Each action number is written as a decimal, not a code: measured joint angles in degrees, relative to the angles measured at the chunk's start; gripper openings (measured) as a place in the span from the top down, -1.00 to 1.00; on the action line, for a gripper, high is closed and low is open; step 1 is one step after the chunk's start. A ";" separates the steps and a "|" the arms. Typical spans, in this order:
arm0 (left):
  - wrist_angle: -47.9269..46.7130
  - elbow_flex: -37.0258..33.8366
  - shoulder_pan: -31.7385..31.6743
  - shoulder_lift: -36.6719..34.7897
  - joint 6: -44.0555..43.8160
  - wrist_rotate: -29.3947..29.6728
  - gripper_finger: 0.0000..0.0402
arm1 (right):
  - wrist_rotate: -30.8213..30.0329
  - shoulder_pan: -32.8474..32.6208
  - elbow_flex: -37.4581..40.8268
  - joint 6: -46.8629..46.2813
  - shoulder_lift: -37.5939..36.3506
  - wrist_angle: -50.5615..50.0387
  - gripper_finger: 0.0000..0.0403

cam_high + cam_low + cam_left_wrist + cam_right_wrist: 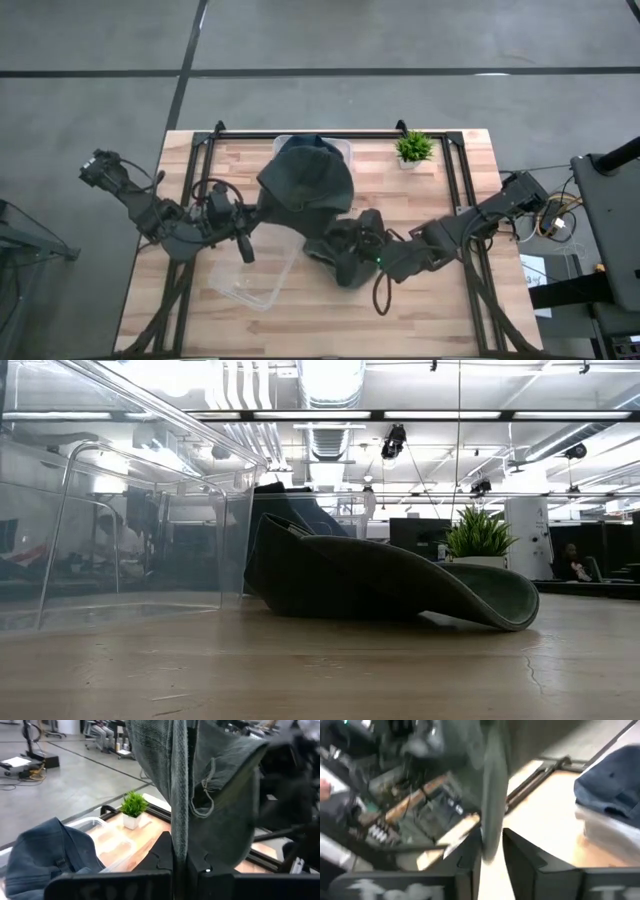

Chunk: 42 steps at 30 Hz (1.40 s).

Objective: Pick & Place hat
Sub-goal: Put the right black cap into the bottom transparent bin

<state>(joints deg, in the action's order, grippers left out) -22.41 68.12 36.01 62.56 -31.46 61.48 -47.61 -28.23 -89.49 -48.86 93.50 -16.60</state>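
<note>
The hat (305, 180) lies at table (440, 310) centre, potted plant (413, 148) far right, clear bin (255, 285) near left.

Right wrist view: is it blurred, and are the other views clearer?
Right wrist view: smeared throughout, even the hat between the right claw fingers. Left wrist view: sharper; the green hat and small plant are clear. Low view: bright ceiling lights reflect on the clear box. High view: evenly lit.

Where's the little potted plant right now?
In the high view the potted plant stands at the table's far edge, right of centre, just right of the clear bin holding a blue hat.
</note>
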 joint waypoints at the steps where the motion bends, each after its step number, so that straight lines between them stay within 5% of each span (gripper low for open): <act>1: 0.00 0.00 0.00 -0.14 -0.04 0.68 0.98 | 0.53 -0.03 0.00 -0.02 -0.01 -0.67 0.59; 9: -3.38 0.15 1.29 -1.82 -2.02 3.19 0.98 | 5.53 -0.60 0.00 -4.10 -1.81 -16.14 0.30; 15: -24.46 0.13 4.43 -3.15 -28.52 0.70 0.98 | 4.59 -3.16 0.04 -5.27 -4.56 -28.10 0.24; 22: -40.05 0.07 8.23 -2.29 -56.21 -10.20 0.98 | 3.75 -4.57 0.04 -0.31 -9.28 -29.83 0.29; 34: -53.26 1.55 8.65 -2.34 -76.70 -32.23 0.98 | 2.46 -4.54 0.09 2.83 -13.32 -30.71 0.28; 42: -52.45 1.22 8.24 0.37 -79.63 -36.99 0.98 | 2.46 -4.39 0.44 2.97 -12.86 -30.70 0.28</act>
<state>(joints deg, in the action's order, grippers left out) -74.87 69.34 44.25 62.93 -111.09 24.48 -45.15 -32.62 -89.06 -45.89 80.64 -47.30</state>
